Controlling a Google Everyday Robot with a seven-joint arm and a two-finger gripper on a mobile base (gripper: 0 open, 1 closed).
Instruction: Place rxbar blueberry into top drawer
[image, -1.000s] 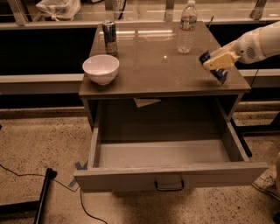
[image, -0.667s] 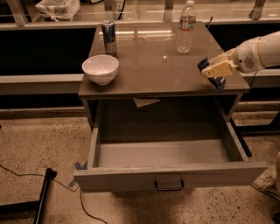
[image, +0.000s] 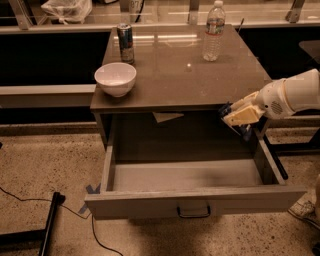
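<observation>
Right of centre in the frame, my gripper (image: 235, 119) hangs at the front right corner of the table (image: 200, 82), just below the level of its top. Its pale jaws are pinched on the rxbar blueberry (image: 244, 131), whose dark blue wrapper shows above and below them. The top drawer (image: 195, 201) stands pulled out across the lower half of the frame. Its dark handle (image: 193, 212) faces the camera and I can see nothing on its floor.

As I judge it, the opening and the pick-up are behind me. The bar is off the table and sits, by my reading, over the right rear part of the drawer, not yet down inside it. What is left is to lower it past the drawer's right wall, part the jaws and draw the arm clear. Whether the drawer must then be pushed shut, the task does not say.

In the upper part of the frame, a white bowl (image: 115, 77), a can (image: 125, 42) and a water bottle (image: 213, 31) stand on the tabletop, well apart from the gripper.
</observation>
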